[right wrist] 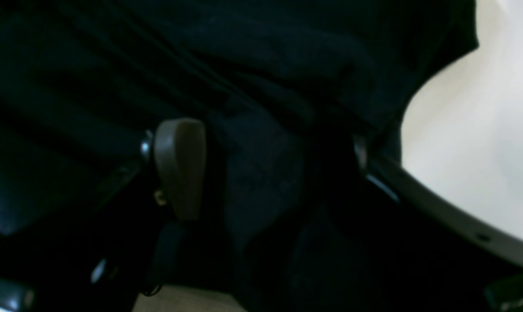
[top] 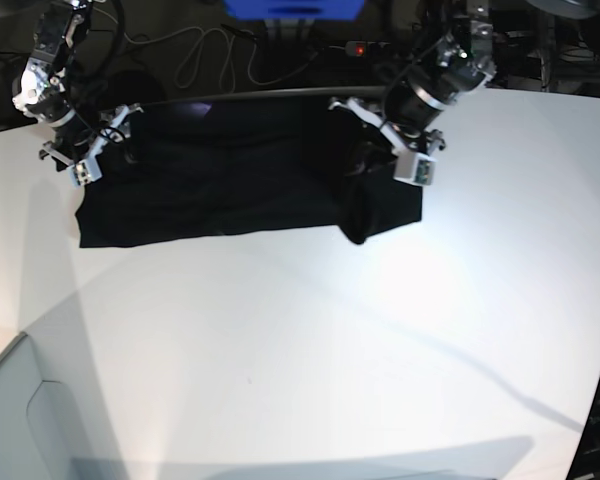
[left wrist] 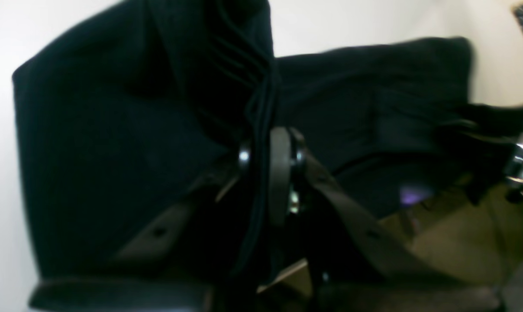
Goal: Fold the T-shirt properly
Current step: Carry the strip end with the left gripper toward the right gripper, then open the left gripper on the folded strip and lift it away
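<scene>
Bare white table fills the lower frame of the base view. Beyond it the black T-shirt lies across the upper left. At upper right the left gripper pinches a bunched fold; at far upper left the right gripper seems part open over the cloth, though that view is dim.

Robotics lab, broad white desk, two camera-fitted robot arms mounted at its far edge, loose cables and a power strip on the floor behind
</scene>
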Controlling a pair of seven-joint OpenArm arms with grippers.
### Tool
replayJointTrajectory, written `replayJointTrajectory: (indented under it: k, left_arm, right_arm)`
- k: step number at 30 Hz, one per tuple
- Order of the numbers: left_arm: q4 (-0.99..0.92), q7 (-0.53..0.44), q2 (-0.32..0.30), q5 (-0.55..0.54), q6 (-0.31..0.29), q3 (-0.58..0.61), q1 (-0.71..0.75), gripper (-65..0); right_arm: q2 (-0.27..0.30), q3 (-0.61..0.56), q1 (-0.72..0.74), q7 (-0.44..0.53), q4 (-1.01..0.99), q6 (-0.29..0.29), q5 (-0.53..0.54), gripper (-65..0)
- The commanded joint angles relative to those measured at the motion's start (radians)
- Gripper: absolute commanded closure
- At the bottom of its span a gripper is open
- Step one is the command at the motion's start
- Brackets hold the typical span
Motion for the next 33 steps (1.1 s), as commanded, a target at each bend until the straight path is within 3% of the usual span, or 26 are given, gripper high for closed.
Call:
replayJointTrajectory:
  k: [1,9,16,33]
  left_arm:
    - [0.005,-0.025,-0.003,-0.007,-0.003,0.017,-0.008,0.0]
    - [-0.054,-0.028,0.006,0.163,-0.001,0.218,-0.103,0.0]
    - [-0.146,-0.028,0.007,0.241,-0.001,0.376,-0.187,0.0]
    - [-0.252,-0.022,0.069,0.244,-0.001,0.410,-0.253,0.0]
  right_arm:
    - [0.013,0.005,0.001,0.011,0.013,0.019,0.003,-40.2]
    - [0.013,0.005,0.001,0.009,0.013,0.019,0.003,-40.2]
    - [0.013,0.005,-0.002,0.009,0.014,0.019,0.003,-40.2]
    - [0.013,0.005,-0.009,0.009,0.019,0.019,0.003,-40.2]
